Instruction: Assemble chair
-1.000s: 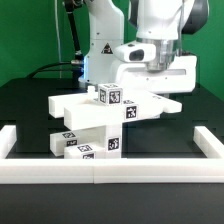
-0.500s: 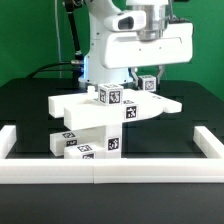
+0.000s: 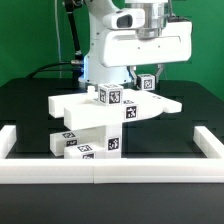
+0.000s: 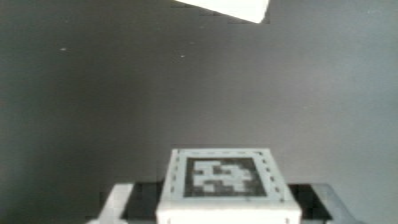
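Note:
The chair's white parts stand partly joined in the middle of the black table: a wide flat panel (image 3: pixel 150 106) carries a tagged cube (image 3: pixel 108 96) and rests on stacked tagged bars (image 3: pixel 85 140). My gripper (image 3: pixel 146 78) hangs behind the panel's right side, shut on a small white tagged block (image 3: pixel 147 84). In the wrist view the same block (image 4: pixel 222 180) sits between the two fingers (image 4: pixel 135 200), tag facing the camera, with bare dark table beyond it. My gripper (image 4: pixel 219 203) shows only at its jaw ends there.
A long white border rail (image 3: pixel 100 171) runs along the table's front, with side pieces at the exterior view's left (image 3: pixel 8 140) and right (image 3: pixel 210 140). A white part's corner (image 4: pixel 231 8) shows at the wrist view's edge. The arm's base stands behind the assembly.
A second ago the hand sat lower behind the panel's right side; it has since risen and turned, and the held block came into view. The hand has moved only slightly in the last half second.

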Tool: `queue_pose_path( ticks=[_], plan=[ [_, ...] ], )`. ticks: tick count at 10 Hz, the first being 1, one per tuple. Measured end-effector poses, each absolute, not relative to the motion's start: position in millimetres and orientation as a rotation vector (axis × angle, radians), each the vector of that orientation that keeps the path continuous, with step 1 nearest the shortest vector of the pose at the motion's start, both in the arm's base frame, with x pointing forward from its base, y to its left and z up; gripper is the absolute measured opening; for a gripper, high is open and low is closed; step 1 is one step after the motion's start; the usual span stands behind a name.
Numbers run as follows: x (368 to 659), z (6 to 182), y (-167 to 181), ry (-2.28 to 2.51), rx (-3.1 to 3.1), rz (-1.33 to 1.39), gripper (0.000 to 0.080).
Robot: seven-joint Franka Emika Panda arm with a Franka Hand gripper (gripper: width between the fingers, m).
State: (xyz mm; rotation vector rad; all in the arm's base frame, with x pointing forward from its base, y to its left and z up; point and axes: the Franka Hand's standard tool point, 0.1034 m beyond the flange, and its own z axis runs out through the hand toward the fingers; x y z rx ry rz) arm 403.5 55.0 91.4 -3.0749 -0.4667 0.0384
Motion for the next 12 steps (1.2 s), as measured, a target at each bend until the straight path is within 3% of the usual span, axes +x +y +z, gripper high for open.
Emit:
queue_pose_path(
  ticks=[3,8,12],
  plan=[
    [425,124.5,16,-0.584,-3.037,0.036,0.0284],
    [433,128.6,6,-0.647,-3.027,0.027,0.0284],
    [488,157.8,-12,-0.859,-2.978,0.01,0.0284]
  ],
)
